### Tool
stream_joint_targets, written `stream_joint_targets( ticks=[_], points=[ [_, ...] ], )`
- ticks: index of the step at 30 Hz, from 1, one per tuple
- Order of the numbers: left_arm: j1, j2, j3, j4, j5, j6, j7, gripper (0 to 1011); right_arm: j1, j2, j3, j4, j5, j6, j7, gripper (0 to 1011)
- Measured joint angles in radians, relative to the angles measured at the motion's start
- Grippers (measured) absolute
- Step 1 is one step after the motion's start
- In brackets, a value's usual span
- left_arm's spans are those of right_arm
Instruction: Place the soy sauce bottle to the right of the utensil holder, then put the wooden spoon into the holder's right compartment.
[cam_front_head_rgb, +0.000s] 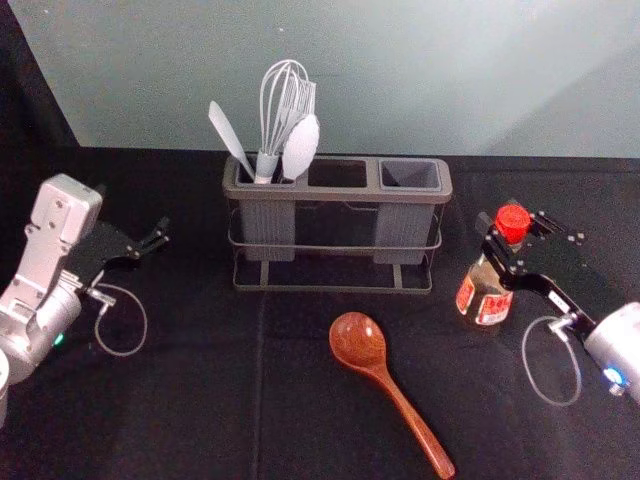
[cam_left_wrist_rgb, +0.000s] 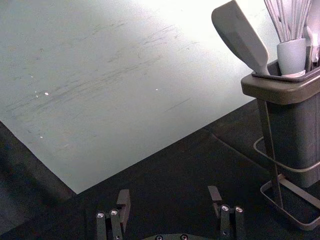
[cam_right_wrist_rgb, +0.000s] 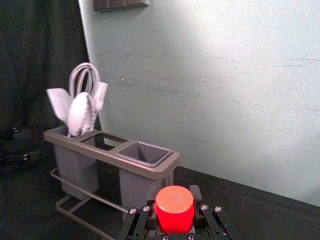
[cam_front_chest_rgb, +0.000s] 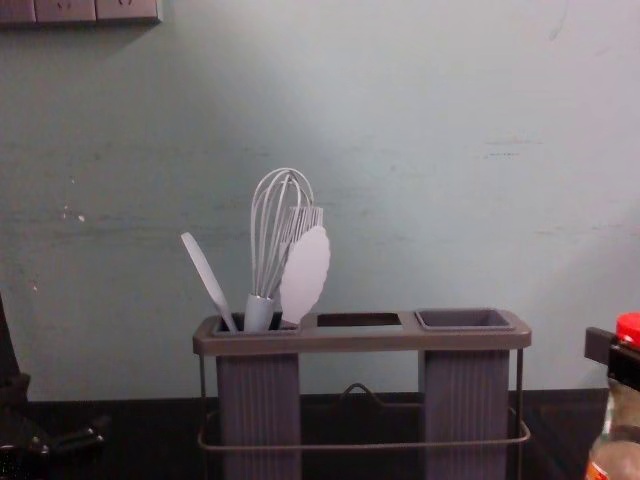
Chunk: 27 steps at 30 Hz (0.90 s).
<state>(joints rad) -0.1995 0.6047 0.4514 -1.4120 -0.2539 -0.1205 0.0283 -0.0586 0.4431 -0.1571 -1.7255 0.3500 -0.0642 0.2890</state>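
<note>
My right gripper is closed around the neck of the soy sauce bottle, right of the utensil holder. In the right wrist view, the red bottle cap is between the fingers of my right gripper. Whether the bottle's base touches the table cannot be told. The wooden spoon lies in front of the holder, bowl toward it, handle slanting near-right. The holder's right compartment is empty. My left gripper is left of the holder, open and holding nothing; the left wrist view shows my left gripper with fingers apart.
A whisk, a white spatula and other light utensils stand in the holder's left compartment. Behind the black-covered table rises a pale wall. A socket panel is on the wall at upper left.
</note>
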Motion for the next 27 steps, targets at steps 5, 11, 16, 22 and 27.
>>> stream_joint_targets(
  ticks=[5,11,16,22,27],
  points=[
    [0.000,0.000,0.000,0.000,0.000,0.000,0.000,1011,0.043,-0.029,-0.001,0.051,-0.002,0.010,0.005,390],
    [0.000,0.000,0.000,0.000,0.000,0.000,0.000,1010,0.099,-0.058,-0.004,0.122,-0.006,0.011,0.015,390],
    [0.000,0.000,0.000,0.000,0.000,0.000,0.000,1011,0.143,-0.074,-0.012,0.179,-0.011,0.005,0.029,390],
    [0.000,0.000,0.000,0.000,0.000,0.000,0.000,1011,0.195,-0.088,-0.017,0.242,-0.011,-0.016,0.052,390],
    [0.000,0.000,0.000,0.000,0.000,0.000,0.000,1011,0.225,-0.095,-0.024,0.274,-0.011,-0.022,0.063,390]
  ],
)
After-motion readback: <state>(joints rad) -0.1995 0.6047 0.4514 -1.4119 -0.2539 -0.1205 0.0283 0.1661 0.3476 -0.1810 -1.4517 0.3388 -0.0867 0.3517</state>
